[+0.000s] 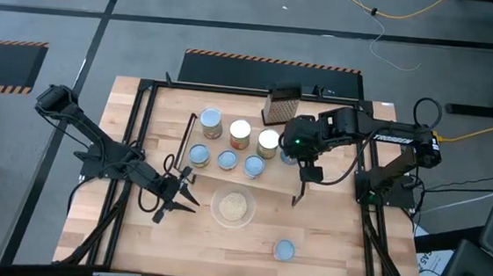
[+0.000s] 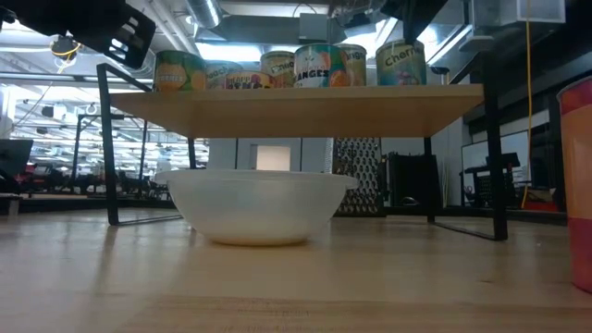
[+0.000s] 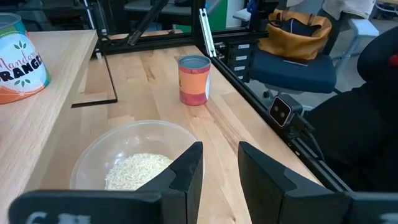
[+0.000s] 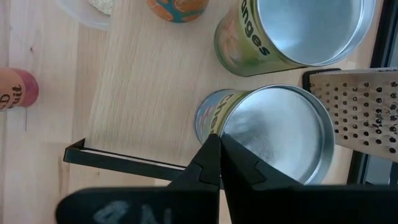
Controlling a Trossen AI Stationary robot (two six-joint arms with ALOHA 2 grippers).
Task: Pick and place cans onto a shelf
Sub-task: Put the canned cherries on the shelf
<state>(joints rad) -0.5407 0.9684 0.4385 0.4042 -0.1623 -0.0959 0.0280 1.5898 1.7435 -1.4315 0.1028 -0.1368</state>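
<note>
From above, seven round cans (image 1: 233, 144) with flat metal tops stand on the pale-wood shelf (image 1: 273, 189) at frame centre; an eighth can (image 1: 284, 250) sits alone on the plank surface (image 1: 343, 251) at lower right, near a translucent bowl (image 1: 233, 207) of pale grains.

Low view — labelled tins line the board above the milky bowl.

Left wrist: the left hand (image 3: 221, 169) is spread, grasping nothing.

Right wrist: the right hand (image 4: 219, 163) is clenched empty over a shiny lid, beside a perforated grater (image 4: 367, 109).

Right gripper (image 4: 219, 163) fingers together; left gripper (image 3: 219, 169) fingers apart.
</note>
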